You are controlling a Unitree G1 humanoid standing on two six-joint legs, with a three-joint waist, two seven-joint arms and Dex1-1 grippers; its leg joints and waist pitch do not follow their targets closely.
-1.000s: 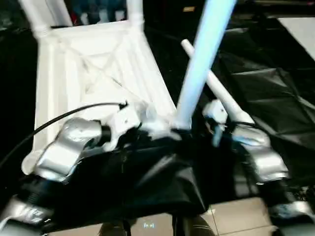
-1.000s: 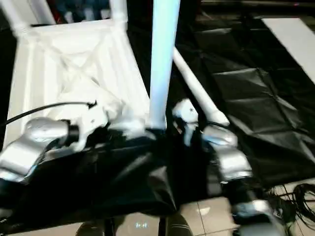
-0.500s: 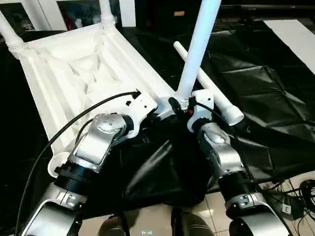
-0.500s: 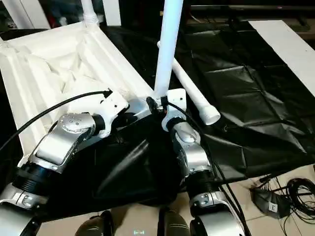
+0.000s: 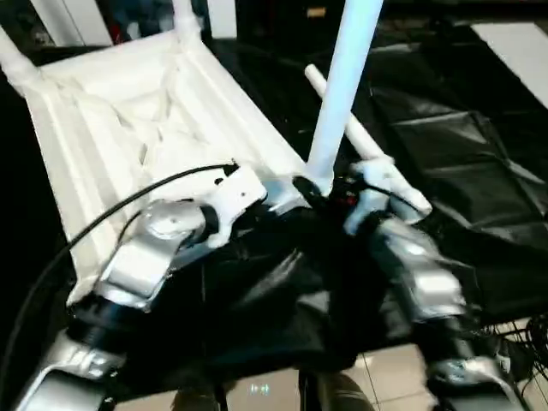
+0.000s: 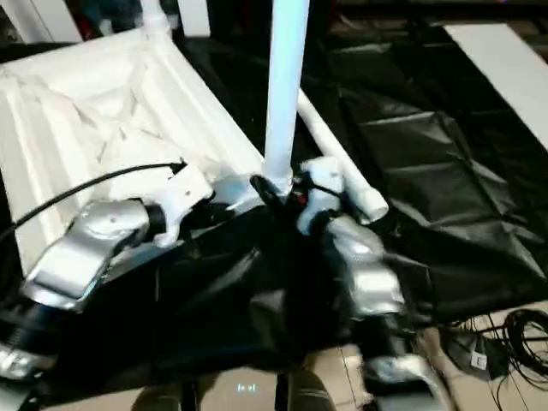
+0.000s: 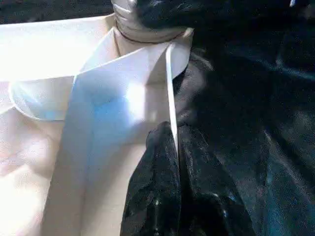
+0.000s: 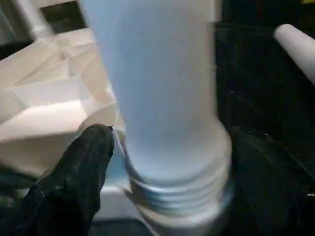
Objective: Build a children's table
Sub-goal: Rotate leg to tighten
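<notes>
From our head we look forward and down over both forearms, while our wrist cameras sit close against the upright leg [image 8: 162,98] all views share.

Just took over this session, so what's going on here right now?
The robot is putting a children's table together. The tabletop lies underside up. The left claw is shut on a thin rib at its near corner. The right claw is open around the upright leg standing in that corner socket. A loose leg lies alongside.

The standing leg [image 5: 341,94] and a lying leg [image 5: 364,145] blocked the way; the black sheet [image 5: 479,171] beyond lay bare.
</notes>
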